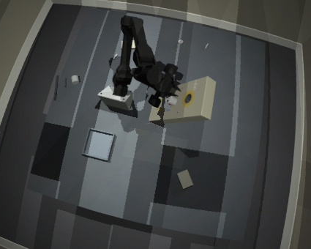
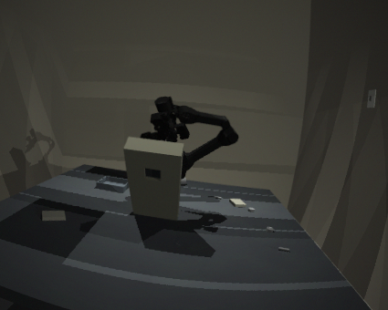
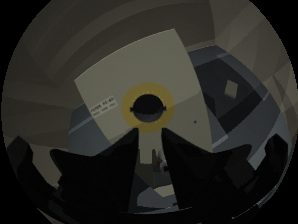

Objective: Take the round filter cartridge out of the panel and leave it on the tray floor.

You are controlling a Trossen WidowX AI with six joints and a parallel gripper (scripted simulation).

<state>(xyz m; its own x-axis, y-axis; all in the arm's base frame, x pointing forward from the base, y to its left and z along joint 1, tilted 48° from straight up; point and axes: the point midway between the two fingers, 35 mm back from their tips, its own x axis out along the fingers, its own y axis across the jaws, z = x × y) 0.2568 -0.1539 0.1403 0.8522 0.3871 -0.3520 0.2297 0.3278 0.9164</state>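
Note:
The service panel (image 1: pixel 206 100) (image 2: pixel 153 198) (image 3: pixel 162 57) stands upright. The yellow ring (image 1: pixel 186 105) (image 3: pixel 129 107) on its face surrounds an empty dark round opening. My gripper (image 1: pixel 178 91) (image 3: pixel 149 132) is in front of the panel face with its fingers apart and nothing between the tips. The white filter cartridge (image 1: pixel 171 100) (image 3: pixel 161 158) is out of the panel, loose and lower than the fingertips; the wrist view shows it partly hidden by the right finger. Whether it touches anything is unclear. The tray (image 1: pixel 100 144) (image 2: pixel 112 186) holds nothing.
A beige block (image 1: pixel 185 179) (image 2: pixel 54 215) (image 3: pixel 231 89) lies on the table beyond the panel. A small white cylinder (image 1: pixel 75 79) and thin dark rods (image 1: pixel 56 88) lie left of the arm. The arm's pale base block (image 1: pixel 115 100) stands between the tray and the arm.

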